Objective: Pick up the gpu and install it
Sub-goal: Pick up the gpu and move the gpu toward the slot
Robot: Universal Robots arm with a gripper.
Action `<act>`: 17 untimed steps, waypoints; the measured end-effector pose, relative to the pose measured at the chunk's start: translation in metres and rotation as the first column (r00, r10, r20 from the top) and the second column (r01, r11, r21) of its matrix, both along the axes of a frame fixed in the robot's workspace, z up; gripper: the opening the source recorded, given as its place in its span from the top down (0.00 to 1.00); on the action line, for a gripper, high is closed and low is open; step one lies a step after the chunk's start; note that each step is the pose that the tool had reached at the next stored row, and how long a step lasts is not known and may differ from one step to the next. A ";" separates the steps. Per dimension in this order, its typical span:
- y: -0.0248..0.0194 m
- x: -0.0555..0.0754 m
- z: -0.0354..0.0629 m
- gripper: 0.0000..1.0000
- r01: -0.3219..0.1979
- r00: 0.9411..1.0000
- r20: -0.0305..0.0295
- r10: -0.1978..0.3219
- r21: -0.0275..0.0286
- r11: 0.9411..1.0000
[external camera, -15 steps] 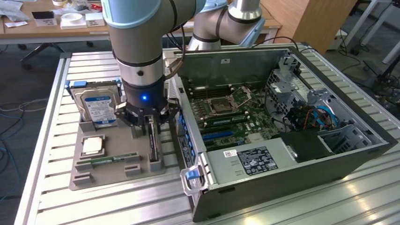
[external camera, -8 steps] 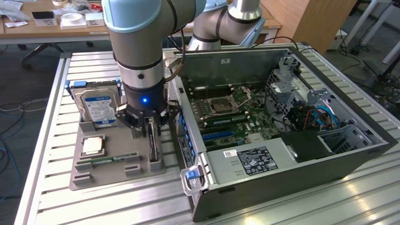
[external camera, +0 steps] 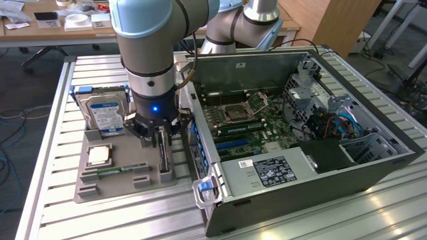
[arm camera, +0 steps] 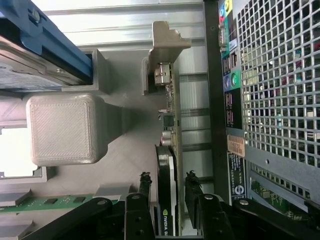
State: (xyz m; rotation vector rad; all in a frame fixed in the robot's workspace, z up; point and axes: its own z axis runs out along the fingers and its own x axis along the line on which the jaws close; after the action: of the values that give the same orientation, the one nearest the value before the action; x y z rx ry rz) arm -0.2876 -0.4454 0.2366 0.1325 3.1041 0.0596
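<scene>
The gpu [external camera: 165, 162] stands on edge in a slot at the exterior view's right side of the grey holder tray [external camera: 127, 189]. In the wrist view the gpu [arm camera: 166, 160] shows a black cooler on one face and a green board edge on the other. My gripper [external camera: 161, 142] has come straight down over the card. Seen from the wrist, the gripper [arm camera: 167, 181] is open, with one black finger [arm camera: 145, 182] on the cooler side and the other on the board side. A thin gap shows at each finger. The card sits in its slot.
The tray also holds a silver hard drive [external camera: 107, 112] in a blue bracket, a processor [external camera: 99, 155] and a green memory stick [external camera: 120, 169]. The open computer case [external camera: 347, 165] lies right beside the tray, motherboard [external camera: 247, 125] exposed. Its rear grille [arm camera: 280, 75] runs close beside the card.
</scene>
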 end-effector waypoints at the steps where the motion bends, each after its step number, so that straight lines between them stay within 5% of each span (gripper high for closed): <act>1: 0.0000 0.000 -0.0002 0.58 -0.004 1.000 0.000 0.004 0.000 1.000; 7: 0.0000 0.000 -0.0011 0.58 -0.027 1.000 0.000 0.027 -0.007 1.000; 17: 0.0003 -0.002 -0.0052 0.58 -0.027 1.000 0.000 0.027 -0.009 1.000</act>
State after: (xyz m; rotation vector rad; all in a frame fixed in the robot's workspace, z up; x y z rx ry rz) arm -0.2894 -0.4451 0.2314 0.0903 3.1062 0.0456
